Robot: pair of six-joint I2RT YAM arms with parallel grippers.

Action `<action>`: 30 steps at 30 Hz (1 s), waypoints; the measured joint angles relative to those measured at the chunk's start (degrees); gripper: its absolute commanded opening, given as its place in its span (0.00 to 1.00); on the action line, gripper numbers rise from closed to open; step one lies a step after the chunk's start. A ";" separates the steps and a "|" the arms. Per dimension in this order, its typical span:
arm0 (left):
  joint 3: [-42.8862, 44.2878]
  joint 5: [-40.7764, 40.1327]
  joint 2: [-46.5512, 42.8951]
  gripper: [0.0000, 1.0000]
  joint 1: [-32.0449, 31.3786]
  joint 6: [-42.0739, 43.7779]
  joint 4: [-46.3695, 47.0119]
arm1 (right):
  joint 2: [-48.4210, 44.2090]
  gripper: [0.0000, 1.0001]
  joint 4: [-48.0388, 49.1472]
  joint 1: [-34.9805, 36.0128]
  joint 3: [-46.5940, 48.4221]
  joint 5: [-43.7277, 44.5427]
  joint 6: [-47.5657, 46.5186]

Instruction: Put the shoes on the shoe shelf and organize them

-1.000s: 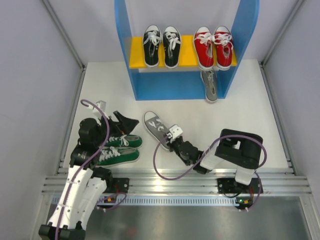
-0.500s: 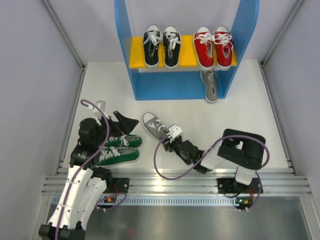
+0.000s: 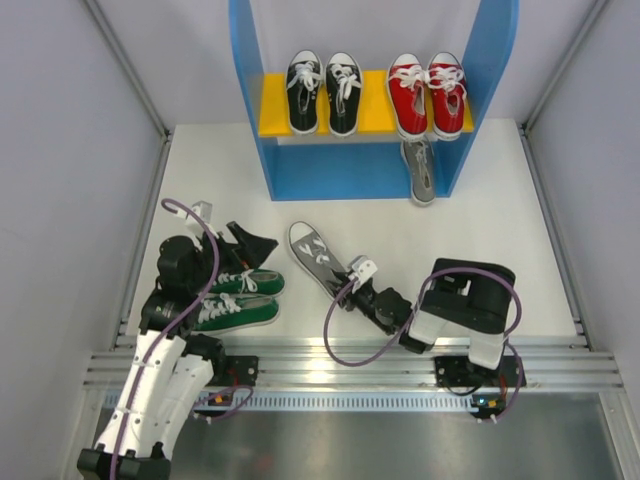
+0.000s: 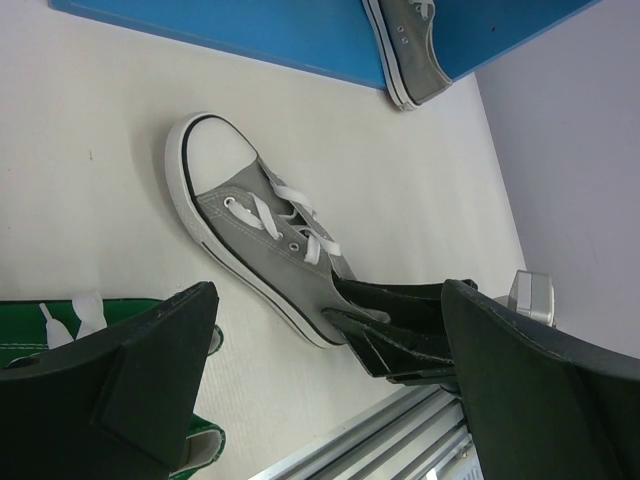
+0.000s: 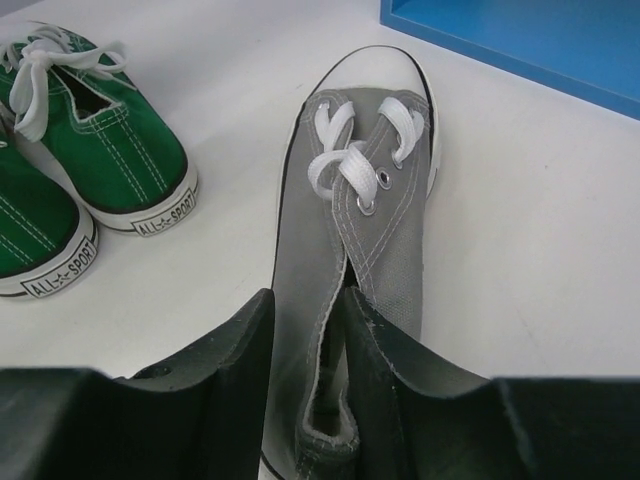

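A grey shoe (image 3: 315, 250) (image 5: 370, 230) (image 4: 250, 240) lies on the white table in front of the shoe shelf (image 3: 350, 175), toe toward the shelf. My right gripper (image 3: 362, 287) (image 5: 300, 340) is at its heel. Its jaws are partly apart and straddle the shoe's left side wall, one finger inside the opening and one outside. The green pair (image 3: 240, 298) (image 5: 110, 150) lies at the left. My left gripper (image 3: 250, 245) (image 4: 330, 400) hangs wide open over it, holding nothing. Another grey shoe (image 3: 420, 170) stands on the shelf's blue base.
The yellow middle board (image 3: 372, 118) carries a black pair (image 3: 323, 92) on the left and a red pair (image 3: 428, 92) on the right. Tall blue side panels (image 3: 250, 100) flank the shelf. A metal rail (image 3: 330, 365) runs along the near edge.
My right gripper opened and drew back toward its base, now at the grey shoe's heel. The grey shoe shifted slightly. The left arm has not moved.
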 measured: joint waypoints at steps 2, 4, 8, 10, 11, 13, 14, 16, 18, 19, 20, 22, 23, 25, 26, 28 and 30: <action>0.00 0.02 0.37 0.99 0.00 0.00 0.00 | 0.46 0.31 0.33 -0.04 0.04 -0.09 0.00; 0.00 0.02 0.63 0.99 0.00 0.00 0.00 | 1.42 0.28 1.09 -0.04 0.15 -0.04 0.04; 0.00 0.00 0.63 0.99 0.00 0.00 0.00 | 3.69 0.22 2.47 -0.04 1.31 0.04 0.17; 0.00 0.02 0.61 0.99 0.00 0.00 0.00 | 5.09 0.06 2.71 -0.04 1.92 0.13 0.52; 0.00 0.02 0.61 0.99 0.00 0.00 0.00 | 5.90 0.01 2.80 -0.04 2.43 0.39 0.66; 0.00 0.02 0.50 0.99 0.00 0.00 0.00 | 6.93 0.00 3.19 -0.07 2.78 1.22 1.16; 0.00 0.02 0.50 0.99 0.00 0.00 0.00 | 7.04 0.00 3.21 -0.11 2.75 1.33 1.20; 0.00 0.02 0.50 0.99 0.00 0.00 0.00 | 6.97 0.00 3.21 -0.13 2.71 1.53 1.40; 0.00 0.04 0.50 0.99 0.00 0.00 0.00 | 6.45 0.00 2.97 -0.13 2.60 1.68 1.38; 0.00 0.04 0.50 0.99 0.00 0.00 0.00 | 6.14 0.00 2.78 -0.13 2.36 1.75 1.22; 0.00 0.04 0.50 0.99 0.00 0.00 0.00 | 5.53 0.00 2.45 -0.17 1.99 1.90 0.87; 0.00 0.04 0.50 0.99 0.00 0.00 0.00 | 3.28 0.00 1.07 -0.17 0.61 1.99 -0.04; 0.00 0.04 0.52 0.99 0.00 0.00 0.00 | 1.38 0.00 -0.42 -0.17 -0.57 1.99 -0.70; 0.00 0.04 0.55 0.99 0.00 0.00 0.00 | -2.99 0.00 -3.23 -0.17 -2.78 2.10 -2.58; 0.00 0.04 0.61 0.99 0.00 0.00 0.00 | -5.07 0.00 -4.50 -0.17 -3.32 2.25 -3.41; 0.00 0.07 0.76 0.99 0.00 0.00 0.00 | -9.53 0.00 -6.34 -0.17 -3.72 2.64 -5.20; 0.00 0.07 1.03 0.99 0.00 0.00 0.00 | -13.97 0.00 -8.13 -0.20 -3.74 2.89 -6.82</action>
